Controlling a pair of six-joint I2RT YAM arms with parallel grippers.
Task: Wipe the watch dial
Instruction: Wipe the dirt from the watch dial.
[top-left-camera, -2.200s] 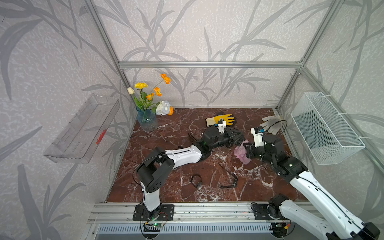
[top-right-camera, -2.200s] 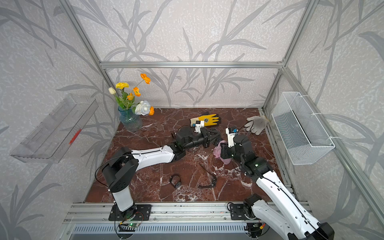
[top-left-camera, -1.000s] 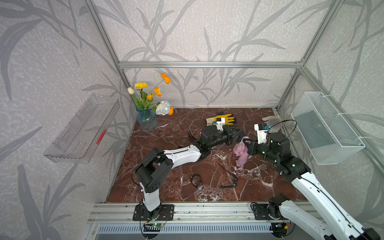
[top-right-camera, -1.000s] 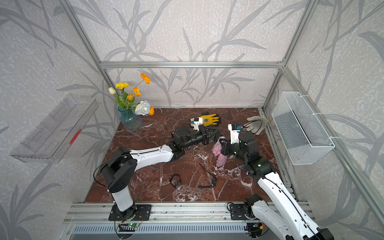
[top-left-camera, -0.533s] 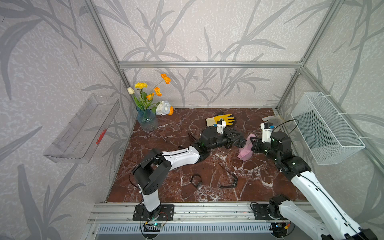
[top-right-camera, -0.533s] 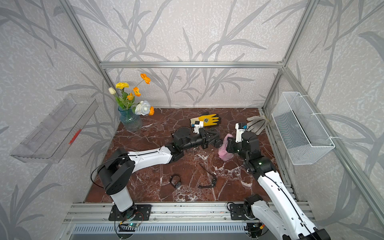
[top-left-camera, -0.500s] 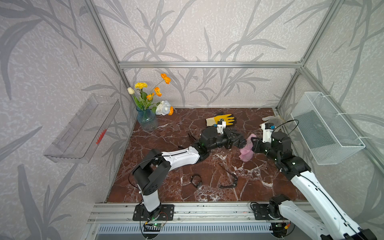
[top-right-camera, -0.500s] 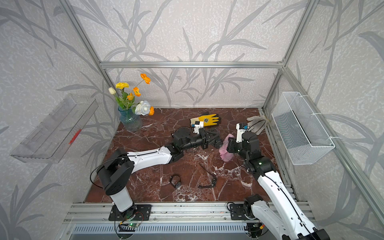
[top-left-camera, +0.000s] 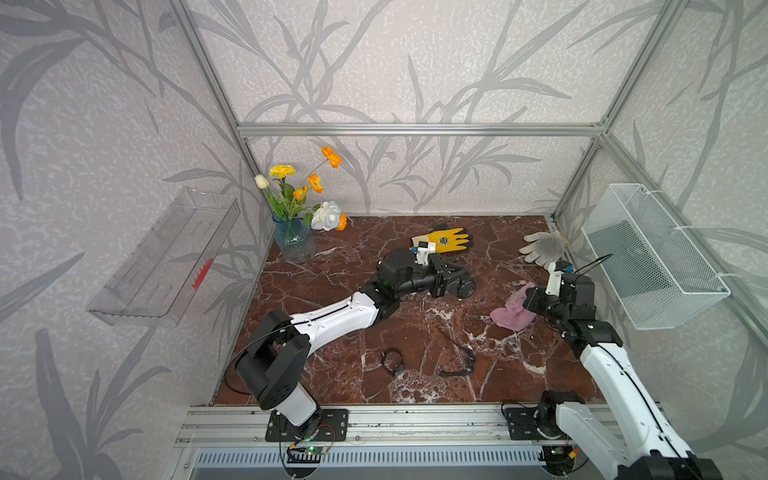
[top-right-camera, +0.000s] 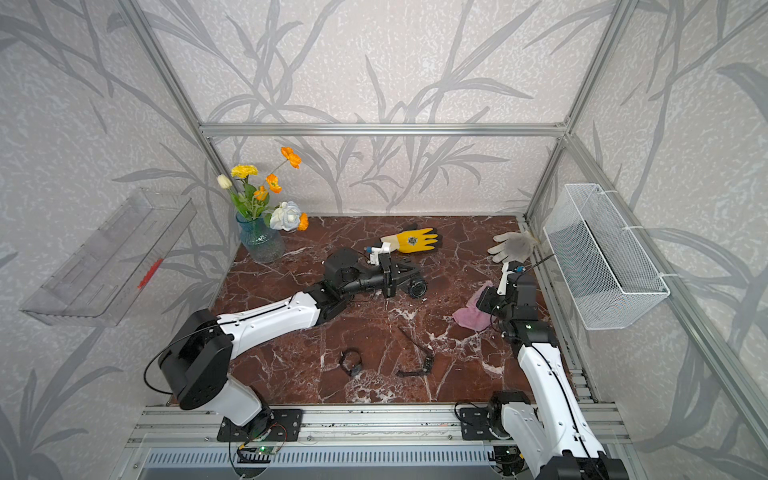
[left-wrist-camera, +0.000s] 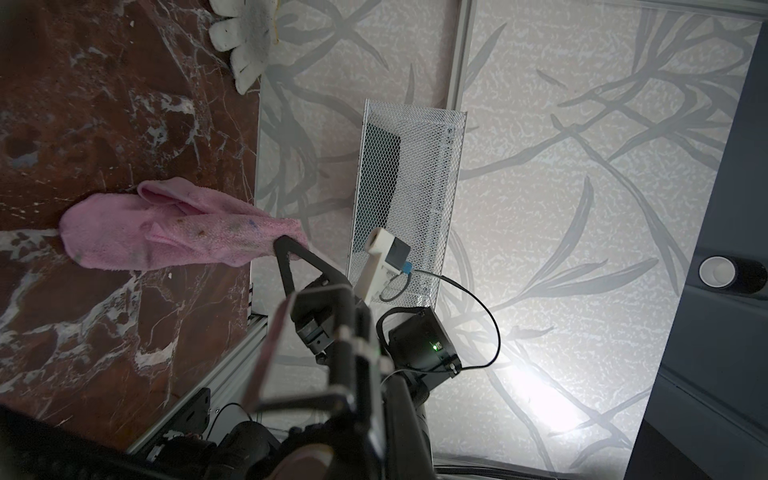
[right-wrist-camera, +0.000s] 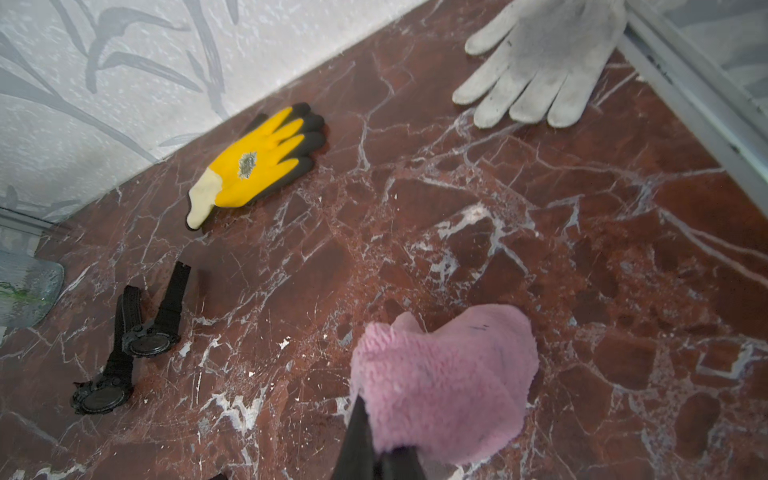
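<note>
Holding tight
The left gripper (top-left-camera: 455, 281) pinches a round black watch (top-left-camera: 466, 286), strap hidden; the right gripper (top-left-camera: 527, 300) squeezes a fluffy pink cloth (top-left-camera: 511, 313) by the worktop's (top-left-camera: 415, 332) right edge.

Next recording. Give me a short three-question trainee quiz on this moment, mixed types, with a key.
1. True or false: the right gripper is closed on the pink cloth.
2. Which glove lies nearest the wire basket? A: yellow glove. B: grey glove.
3. Fill in: the left gripper holds a ____ off the table.
Key: 1 true; 2 B; 3 watch.
</note>
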